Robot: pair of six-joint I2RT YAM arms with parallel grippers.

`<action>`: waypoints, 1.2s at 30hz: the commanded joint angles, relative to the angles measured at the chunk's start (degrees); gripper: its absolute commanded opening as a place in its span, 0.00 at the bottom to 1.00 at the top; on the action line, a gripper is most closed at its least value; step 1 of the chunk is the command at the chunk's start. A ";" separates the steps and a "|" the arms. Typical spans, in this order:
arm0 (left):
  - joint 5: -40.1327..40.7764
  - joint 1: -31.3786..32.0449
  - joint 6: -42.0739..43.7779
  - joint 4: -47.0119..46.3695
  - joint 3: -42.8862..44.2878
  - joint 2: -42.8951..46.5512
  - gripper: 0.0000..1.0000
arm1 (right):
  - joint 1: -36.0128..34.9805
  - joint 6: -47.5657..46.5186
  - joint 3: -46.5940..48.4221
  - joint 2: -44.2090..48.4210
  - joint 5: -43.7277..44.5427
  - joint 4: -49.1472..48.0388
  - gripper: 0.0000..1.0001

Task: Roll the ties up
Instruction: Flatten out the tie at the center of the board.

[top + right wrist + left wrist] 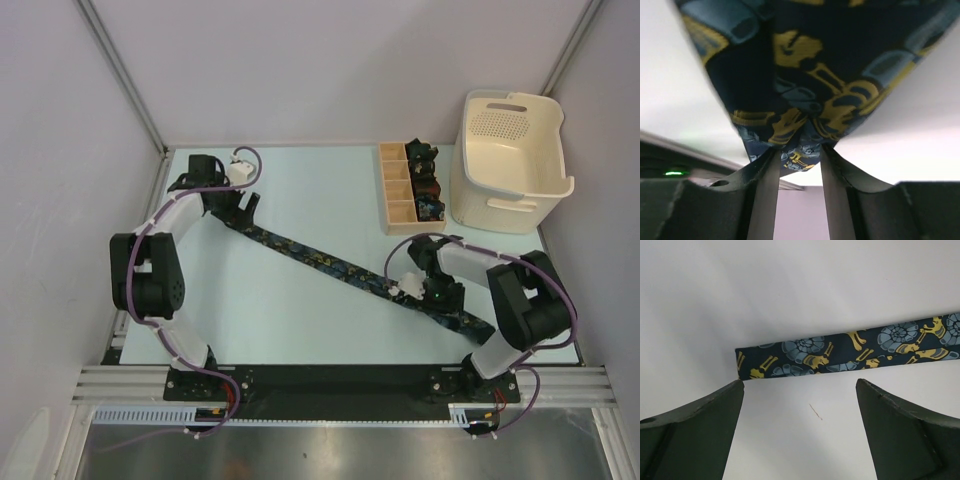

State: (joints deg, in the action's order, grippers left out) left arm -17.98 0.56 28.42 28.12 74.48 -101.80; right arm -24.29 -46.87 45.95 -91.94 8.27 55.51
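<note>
Tie (320, 262) lies stretched diagonally across table (300, 190). Left claw (800, 390) gapes wide at its narrow end; right claw (797, 152) pinches bunched fabric near wide end.

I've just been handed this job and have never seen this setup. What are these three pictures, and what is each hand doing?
Two robot arms are bolted at the table's near edge. The overhead picture shows both; the other two come from a camera on each wrist. A long tie lies diagonally across the table. The left hand is open over its narrow end. The right hand pinches it near the wide end. Rolled ties sit in a wooden box beside a basket.
</note>
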 commanded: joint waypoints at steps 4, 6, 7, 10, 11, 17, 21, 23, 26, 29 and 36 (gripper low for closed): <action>-7.40 -0.38 0.23 2.19 1.28 0.82 0.98 | 13.30 -28.96 1.76 -0.25 10.63 -21.15 0.43; -10.40 -0.38 2.15 4.56 3.91 -1.37 0.98 | 14.71 -29.24 5.96 -1.40 9.23 -16.51 0.45; -13.02 -0.38 2.94 7.01 4.88 -2.08 0.98 | 15.06 -28.89 7.73 -1.40 5.82 -13.35 0.49; -14.37 -0.21 6.98 10.28 7.61 -4.63 1.00 | 16.82 -28.01 13.63 0.09 -1.91 -2.00 0.59; -14.19 0.06 9.34 10.99 8.66 -5.25 1.00 | 17.00 -27.66 14.59 0.44 -3.16 0.63 0.60; -9.89 2.95 16.22 12.31 11.21 -11.13 0.99 | 15.42 -19.15 20.31 -2.09 -12.48 5.66 0.60; -8.04 4.45 19.03 13.27 12.09 -13.51 0.98 | 14.02 -12.38 21.72 -4.74 -17.32 4.00 0.65; -6.90 4.54 20.88 13.80 11.13 -13.69 0.97 | 11.12 -11.58 20.41 -5.00 -17.50 1.55 0.66; -5.84 4.54 23.07 16.26 8.94 -12.73 0.93 | 8.39 -11.57 18.47 -6.14 -16.80 -1.62 0.66; -5.05 4.28 24.31 17.93 4.11 -9.05 0.89 | 8.47 -13.24 16.64 -7.99 -16.01 -2.86 0.65; -6.19 4.36 25.63 20.83 -9.95 2.20 0.86 | 11.28 -22.81 9.26 -5.71 -11.88 -4.79 0.49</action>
State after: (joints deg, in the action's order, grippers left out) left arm -22.63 5.10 51.62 44.01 69.95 -106.50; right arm -15.44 -63.22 60.05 -98.98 -6.11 50.89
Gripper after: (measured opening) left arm 0.868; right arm 0.538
